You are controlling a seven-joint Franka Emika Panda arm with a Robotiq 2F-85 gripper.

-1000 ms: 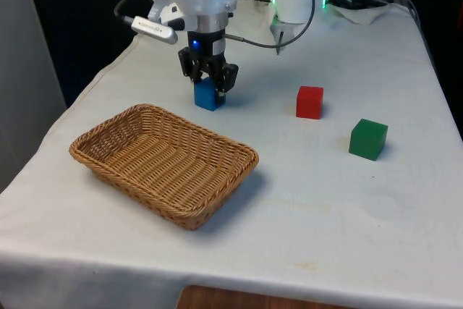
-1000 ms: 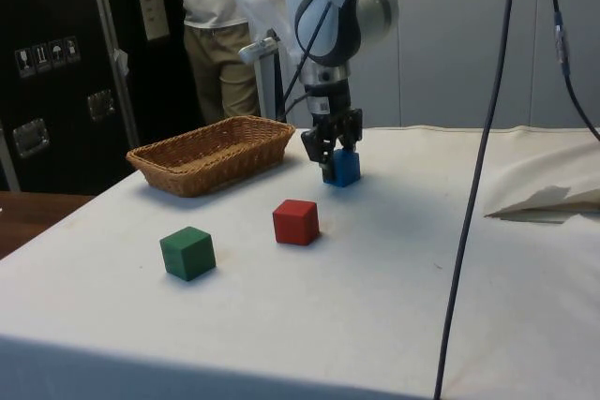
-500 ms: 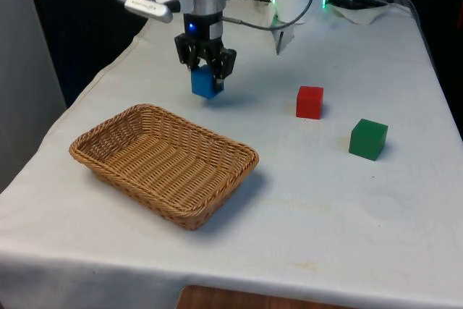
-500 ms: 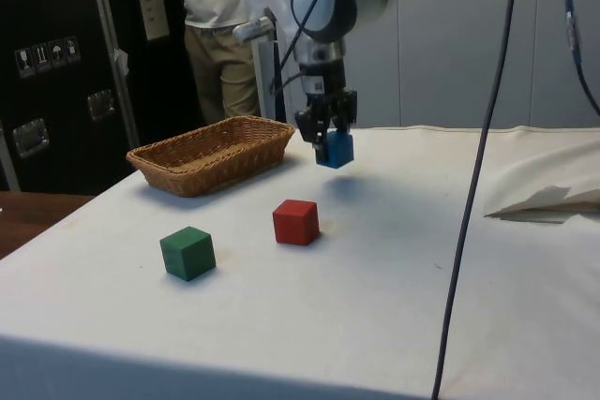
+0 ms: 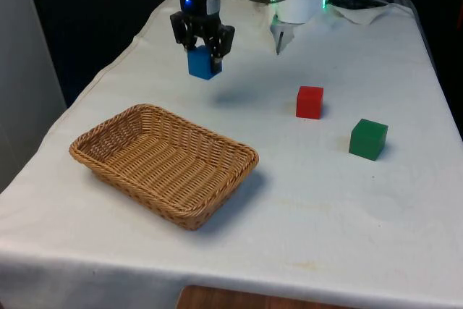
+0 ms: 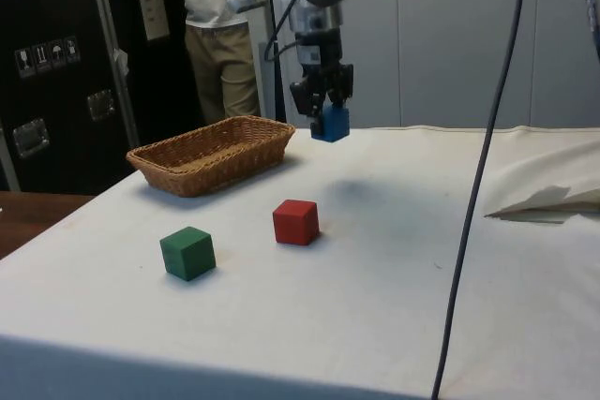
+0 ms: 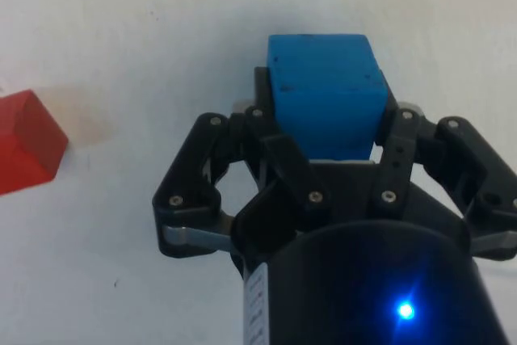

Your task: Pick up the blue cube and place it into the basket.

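We see the gripper point(image 5: 202, 43) clenched on the blue cube point(image 5: 203, 64), which it carries clear of the white cloth point(image 5: 325, 179) with its shadow cast on the cloth beneath. In the side view the cube point(image 6: 331, 124) hangs from the gripper point(image 6: 322, 100) beyond the far end of the wicker basket point(image 6: 211, 152), above the height of its rim. In the front view the basket point(image 5: 163, 161) lies nearer the camera and toward the front view's left, well apart from the raised cube.

We judge that the carry to the basket is the step in hand, and that most of the risk lies in the grasp. In the wrist view the cube point(image 7: 325, 94) sits between the fingers point(image 7: 275, 155), which reach down its sides nearly to its bottom; a quick swing could still let it twist or slip out. A release made too early would drop it on the cloth short of the rim, and a release from too high could let it bounce out of the shallow basket. A low approach could catch the woven rim and push the basket along the cloth.

The red cube point(image 5: 309, 102) and the green cube point(image 5: 368, 139) rest toward the front view's right, away from the likely path. A person point(image 6: 217, 30) stands behind the table in the side view.
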